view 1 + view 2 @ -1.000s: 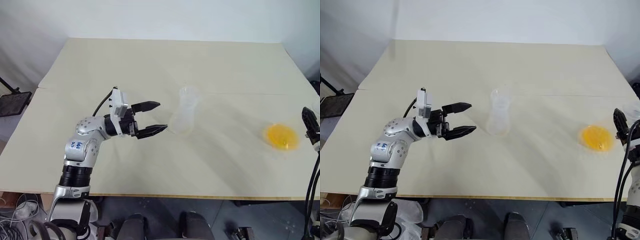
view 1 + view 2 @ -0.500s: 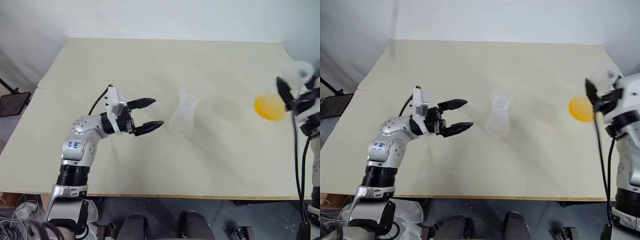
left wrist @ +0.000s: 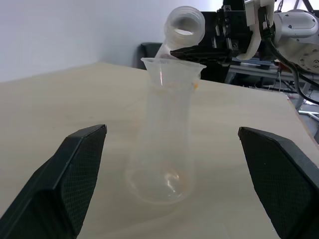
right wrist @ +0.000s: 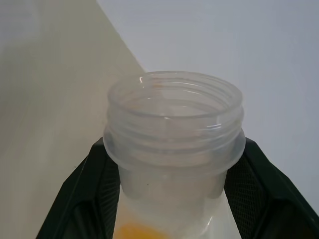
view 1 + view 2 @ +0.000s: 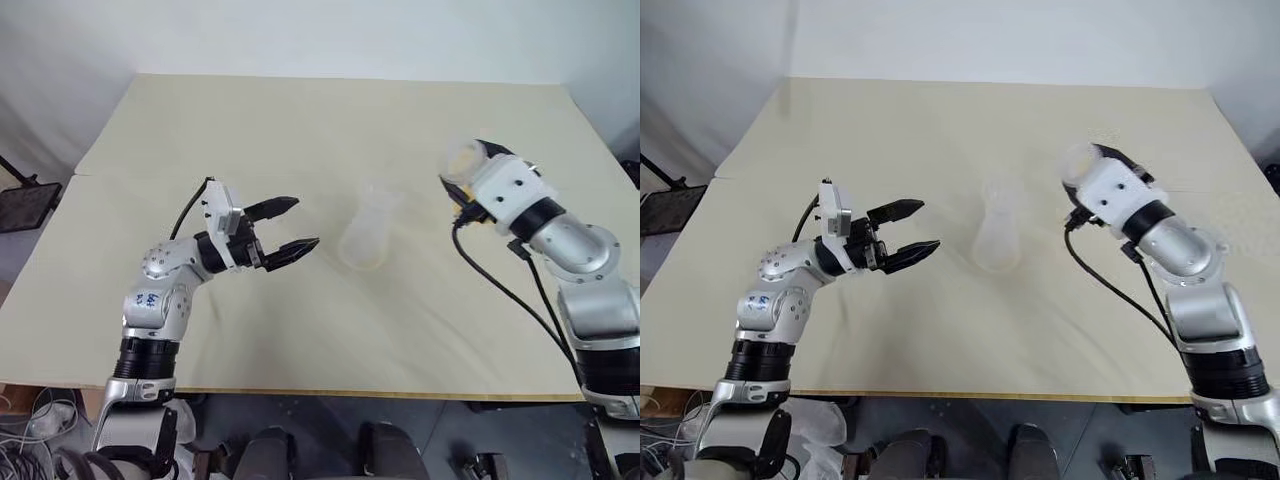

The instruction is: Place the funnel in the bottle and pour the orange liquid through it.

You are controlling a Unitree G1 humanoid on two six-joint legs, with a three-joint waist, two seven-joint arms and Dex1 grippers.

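Note:
The frosted cone-shaped bottle (image 5: 364, 238) stands upright mid-table, and the clear funnel (image 3: 173, 65) sits in its neck with the flared rim on top. My left gripper (image 5: 306, 222) is open, level and pointed at the bottle from its left, a short gap away. My right gripper (image 4: 172, 196) is shut on the neck of a round clear flask (image 5: 463, 160), held above the table to the right of the bottle. The flask's mouth (image 3: 185, 22) is tipped toward the funnel, slightly higher than the rim. A little orange liquid (image 4: 132, 231) shows inside the flask.
The beige table (image 5: 300, 120) has a seam running across its middle. A black stand (image 5: 25, 205) sits just off the left edge. Dark equipment (image 3: 234, 69) stands beyond the table's far side in the left wrist view.
My right arm lifted the flask off the right side of the table and swung it left toward the bottle, rolling the wrist. The left gripper stayed open and almost still.

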